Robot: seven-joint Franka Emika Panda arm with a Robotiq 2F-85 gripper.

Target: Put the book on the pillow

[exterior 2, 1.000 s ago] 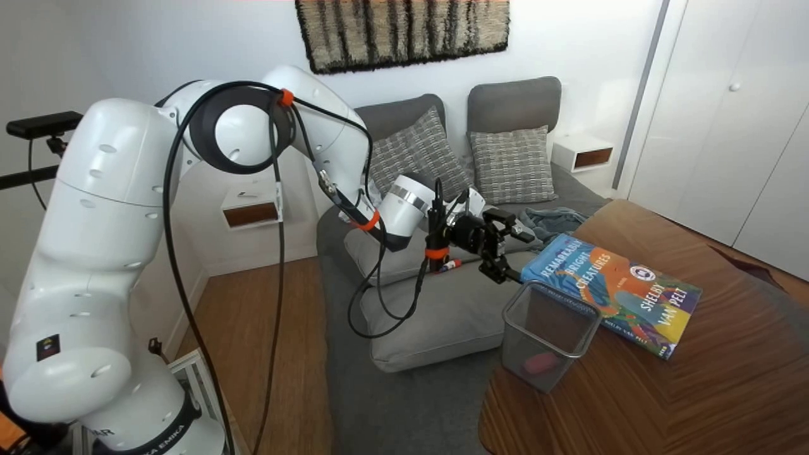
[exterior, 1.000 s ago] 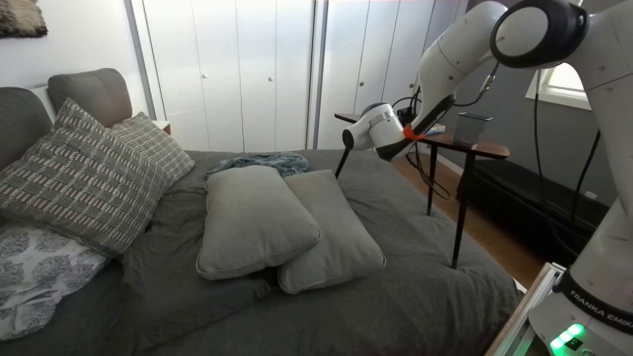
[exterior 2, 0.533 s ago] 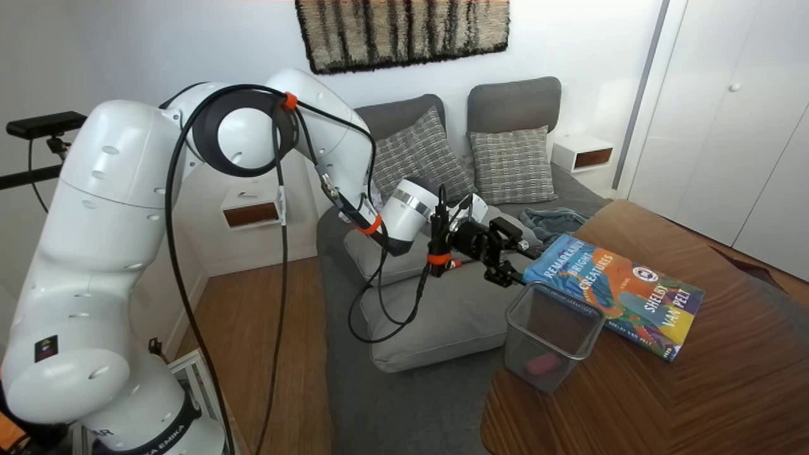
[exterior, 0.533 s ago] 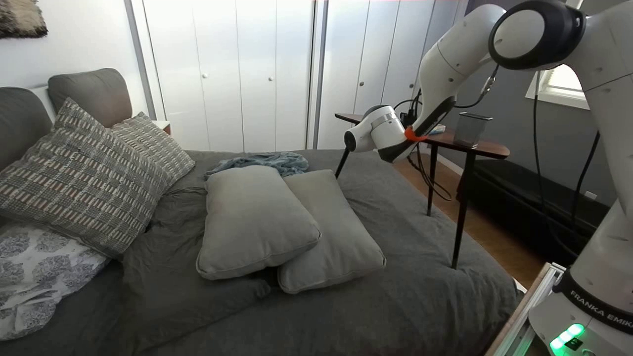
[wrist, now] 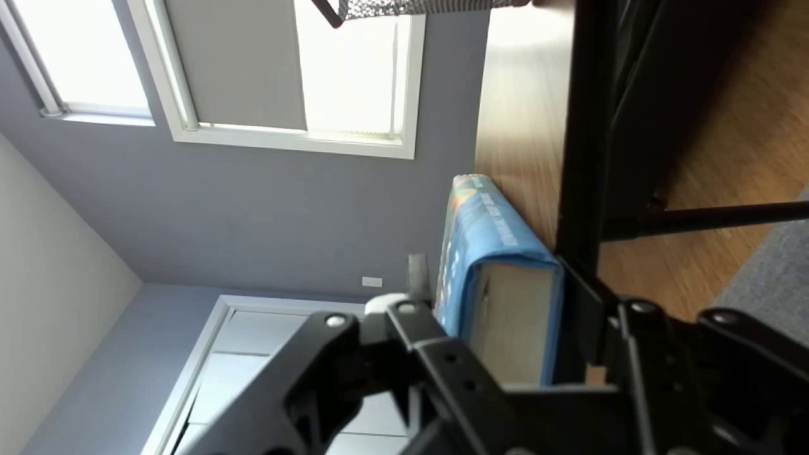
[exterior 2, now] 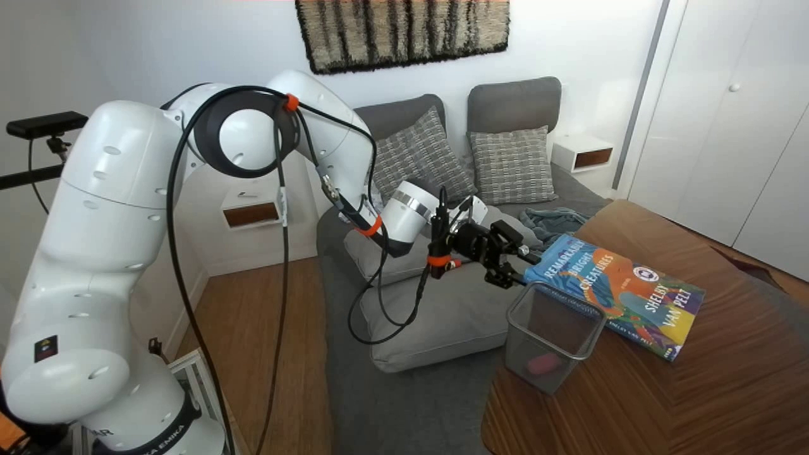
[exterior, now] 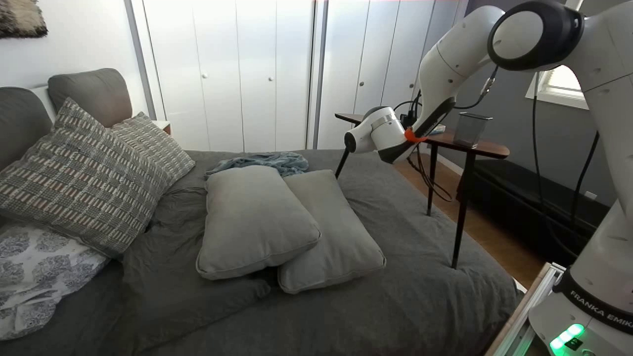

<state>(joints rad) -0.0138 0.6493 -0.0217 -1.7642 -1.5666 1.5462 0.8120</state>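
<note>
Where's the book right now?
In an exterior view, the book lies right of centre on the wooden table, just beyond the mesh bin, its blue end nearest the open hand. The wrist view shows it right of centre too.

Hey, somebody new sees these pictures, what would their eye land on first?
Probably the white Franka arm, filling much of the left side of an exterior view. Next, the colorful Remarkably Bright Creatures book, lying on the wooden table at that view's right. Then perhaps the striped wall hanging at the top edge.
</note>
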